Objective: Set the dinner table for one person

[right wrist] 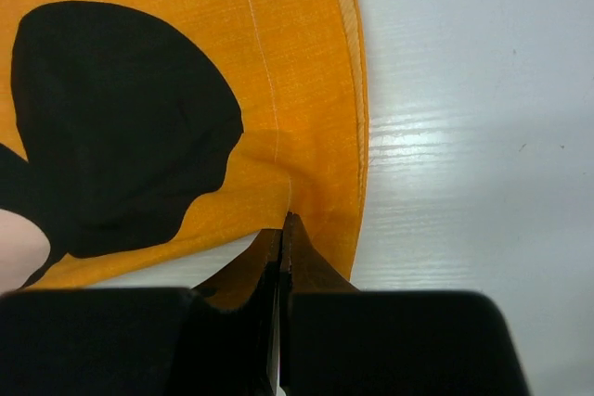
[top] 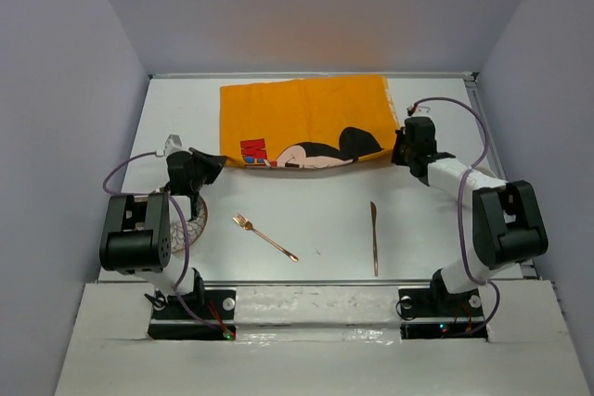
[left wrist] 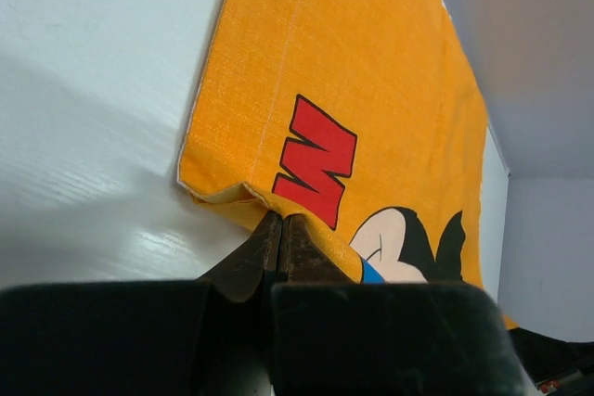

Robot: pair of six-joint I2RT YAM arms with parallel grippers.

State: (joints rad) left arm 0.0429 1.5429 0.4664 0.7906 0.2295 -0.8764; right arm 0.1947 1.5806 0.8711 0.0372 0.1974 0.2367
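On the near strip of the dinner table (top: 316, 215), white and flat: one copper-toned fork (top: 264, 236) and one matching knife (top: 374, 238), lying well apart. One patterned dish (top: 200, 221), mostly hidden under the left arm. Farther out, the left gripper (left wrist: 281, 222) pinches the near-left corner of the one orange cartoon placemat (top: 306, 118). The right gripper (right wrist: 282, 224) pinches its near-right corner, jaws pressed onto cloth. Step judged: positioning the placemat. Next move calls for both arms drawing it evenly, flat, stopping short of the cutlery.
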